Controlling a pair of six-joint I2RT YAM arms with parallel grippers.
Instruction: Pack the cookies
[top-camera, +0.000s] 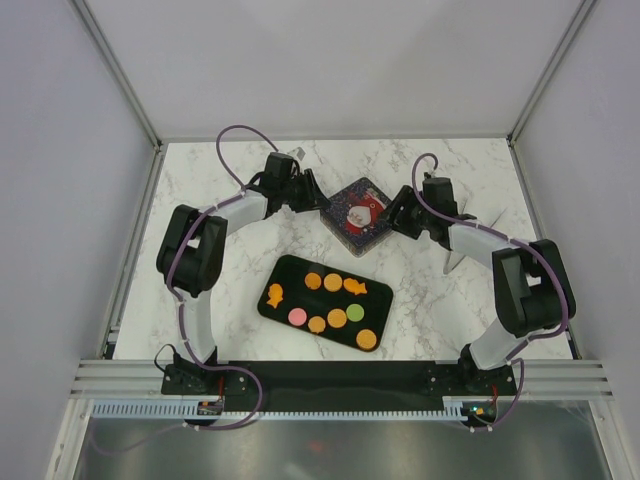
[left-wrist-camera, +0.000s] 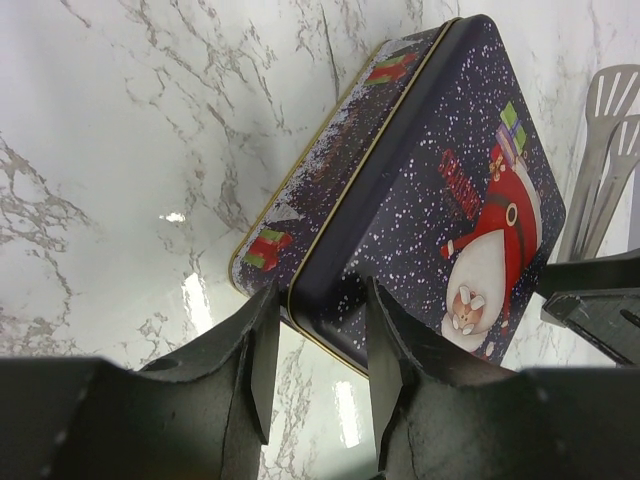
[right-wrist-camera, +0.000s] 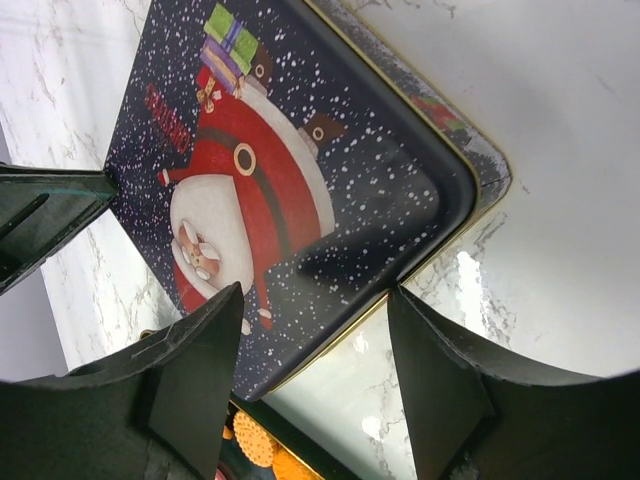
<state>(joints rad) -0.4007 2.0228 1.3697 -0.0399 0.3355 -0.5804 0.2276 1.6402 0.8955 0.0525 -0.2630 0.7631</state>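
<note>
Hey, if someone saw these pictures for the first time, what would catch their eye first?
The dark Christmas tin with Santa on its lid stands mid-table, with the left claw and right claw open at opposite corners of it. Nearer the arm bases, a black tray carries bright orange, pink and green cookies.

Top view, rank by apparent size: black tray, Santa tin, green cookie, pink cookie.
1. black tray, clearly the largest.
2. Santa tin.
3. green cookie and pink cookie: they look alike in size, so they are not ranked against each other.
</note>
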